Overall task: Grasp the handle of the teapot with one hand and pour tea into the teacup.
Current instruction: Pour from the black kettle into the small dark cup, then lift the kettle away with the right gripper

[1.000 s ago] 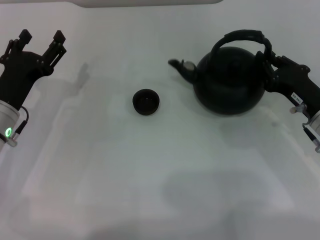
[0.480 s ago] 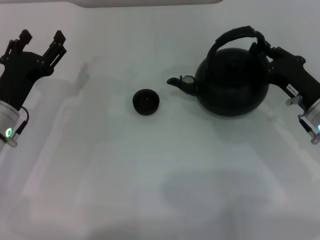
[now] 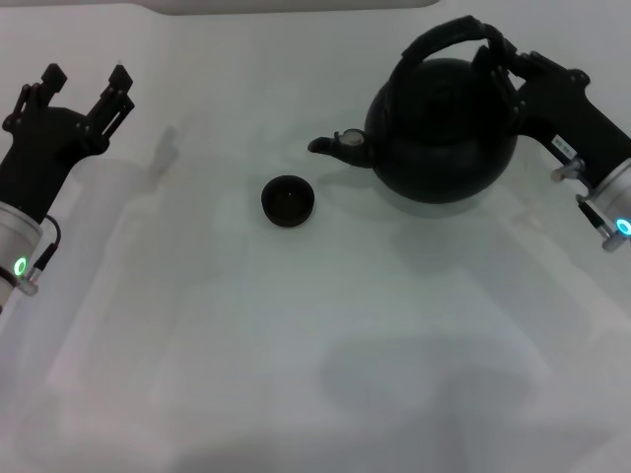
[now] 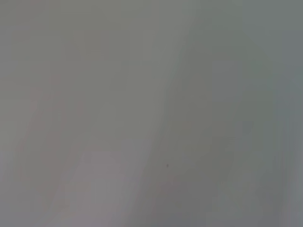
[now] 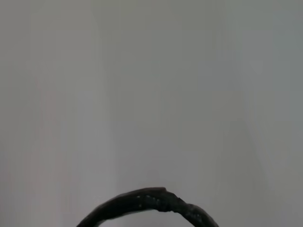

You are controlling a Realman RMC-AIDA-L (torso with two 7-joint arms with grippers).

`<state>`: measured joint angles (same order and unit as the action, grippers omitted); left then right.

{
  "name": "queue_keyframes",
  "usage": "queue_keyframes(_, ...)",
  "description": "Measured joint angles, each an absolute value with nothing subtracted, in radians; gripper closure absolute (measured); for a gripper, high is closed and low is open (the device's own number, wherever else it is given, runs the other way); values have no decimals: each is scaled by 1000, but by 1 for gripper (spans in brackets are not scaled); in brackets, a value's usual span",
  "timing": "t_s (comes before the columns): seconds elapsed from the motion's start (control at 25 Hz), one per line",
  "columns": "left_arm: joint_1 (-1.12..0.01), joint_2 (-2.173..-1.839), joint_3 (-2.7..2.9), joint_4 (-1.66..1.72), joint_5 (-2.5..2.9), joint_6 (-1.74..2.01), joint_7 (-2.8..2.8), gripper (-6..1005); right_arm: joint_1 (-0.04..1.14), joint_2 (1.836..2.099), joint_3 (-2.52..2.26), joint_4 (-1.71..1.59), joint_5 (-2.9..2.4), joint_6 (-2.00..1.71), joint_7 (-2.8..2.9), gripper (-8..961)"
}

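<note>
White tabletop [image 3: 296, 345] all round. My right gripper [image 3: 508, 67] is clamped on the handle [image 3: 449, 37] at its right end, w/ the teapot [image 3: 439, 128] at far right, tipped a bit; long axis runs left-right, spout [image 3: 330, 146] pointing left and slightly down, toward the teacup [image 3: 288, 201]. Cup sits upright near centre, apart from the spout tip. My left gripper [image 3: 84, 84] hangs far left, fingers spread, holding nothing.

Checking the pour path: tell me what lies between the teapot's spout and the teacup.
Nothing: in the head view, only bare white table separates the spout from the teacup.
</note>
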<state>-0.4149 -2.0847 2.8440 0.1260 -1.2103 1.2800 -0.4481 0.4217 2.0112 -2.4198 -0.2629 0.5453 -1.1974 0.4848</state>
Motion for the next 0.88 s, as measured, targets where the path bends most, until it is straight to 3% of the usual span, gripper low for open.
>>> queue_keyframes(0.88, -382, -2083, 2844, 138, -1222, 1279, -448, 106, 504, 2011, -2417, -262, 521, -1194, 280, 756)
